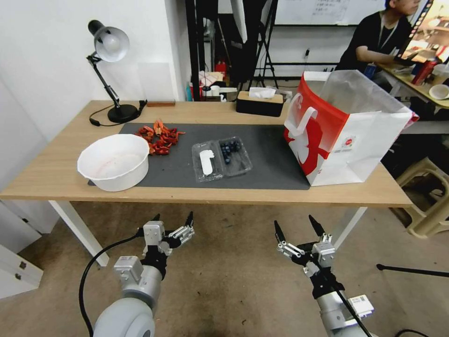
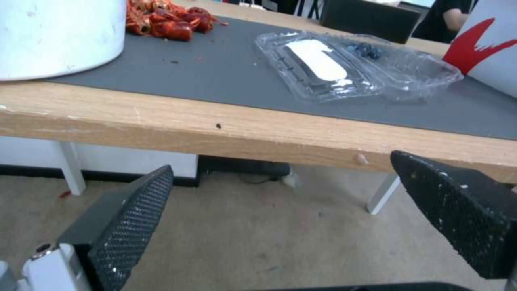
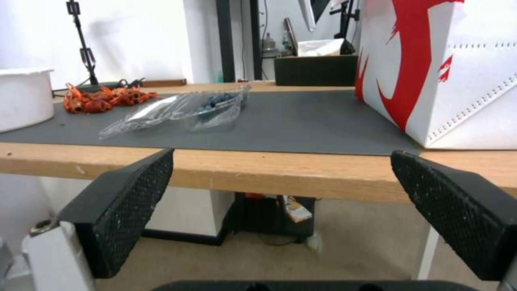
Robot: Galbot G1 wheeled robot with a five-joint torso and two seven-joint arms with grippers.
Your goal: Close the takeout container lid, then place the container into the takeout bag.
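— While both arms hang low in front of the desk (image 1: 56, 180), what do they hold?

— Nothing. The left hand (image 1: 173, 219) and the right hand (image 1: 294, 225) have their fingers spread wide, below the desk edge.

— Where is the takeout container (image 1: 221, 158)?

— Up past both hands, lying open on the grey mat (image 1: 266, 159). Its lid (image 1: 206, 161) lies flat beside the blueberries (image 1: 230, 149).

— And the takeout bag (image 1: 346, 128)?

— Standing beyond the right hand, near the container but apart.

white bowl (image 1: 113, 161), red crayfish (image 1: 160, 136), desk lamp (image 1: 110, 70), tissue box (image 1: 260, 103)
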